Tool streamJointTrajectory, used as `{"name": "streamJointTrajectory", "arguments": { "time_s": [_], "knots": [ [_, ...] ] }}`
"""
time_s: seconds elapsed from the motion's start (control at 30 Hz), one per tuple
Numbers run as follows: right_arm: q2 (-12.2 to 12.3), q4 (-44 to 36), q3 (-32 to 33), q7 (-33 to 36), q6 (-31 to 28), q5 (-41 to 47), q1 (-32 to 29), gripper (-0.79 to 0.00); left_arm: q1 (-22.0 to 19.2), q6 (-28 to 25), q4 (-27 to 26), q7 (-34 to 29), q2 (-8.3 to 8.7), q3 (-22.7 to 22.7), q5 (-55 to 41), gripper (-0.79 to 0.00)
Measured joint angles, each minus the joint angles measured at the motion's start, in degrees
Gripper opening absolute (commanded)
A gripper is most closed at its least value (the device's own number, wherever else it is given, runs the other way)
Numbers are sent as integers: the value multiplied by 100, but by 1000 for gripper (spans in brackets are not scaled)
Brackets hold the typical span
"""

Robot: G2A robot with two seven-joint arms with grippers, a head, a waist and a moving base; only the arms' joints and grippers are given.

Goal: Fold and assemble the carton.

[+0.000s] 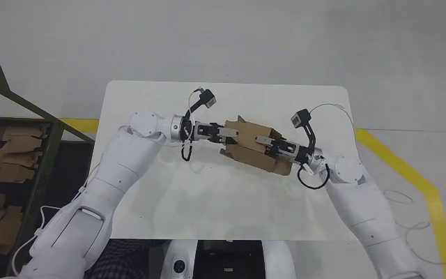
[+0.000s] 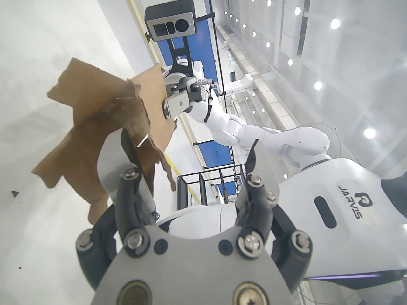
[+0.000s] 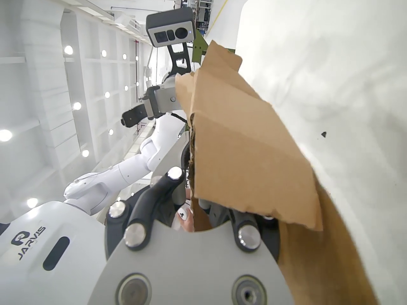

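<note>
- The carton [image 1: 252, 145] sits mid-table [image 1: 160, 202] and blocks the straight lane between the 2 arms.
- Both carton ends are taken: left gripper [image 1: 221, 134] at 1 end, right gripper [image 1: 270, 145] over the other half.
- Left gripper is spread wide: 1 finger [image 2: 128, 163] against a carton flap, the other in open air, with room to pass between them.
- A carton panel lies right across the right gripper's front.
- Room to pass: a broad table strip on the robot's side of the carton and a narrower strip beyond it.
- A small dark speck [image 2: 14, 193] lies on the table near the carton. Clearance under the carton: cannot tell.
- A rack [image 1: 21, 150] of cardboard stands off the table's left edge, well apart.
</note>
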Motion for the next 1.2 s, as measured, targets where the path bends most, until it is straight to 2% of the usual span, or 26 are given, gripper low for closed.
{"name": "streamJointTrajectory", "arguments": {
  "time_s": [0.43,0.73,1.2],
  "knots": [
    [-4,-64,86,-444,-5,-244,-68,-785,188,91,-117,-226,42,-119,-105,-148],
    [-14,-127,160,-807,18,-323,-140,-785,181,160,-122,-350,15,-42,-107,-148],
    [-39,-385,84,-1013,-44,-574,-306,-785,-377,214,361,-215,-228,367,-161,-151]
  ]
}}
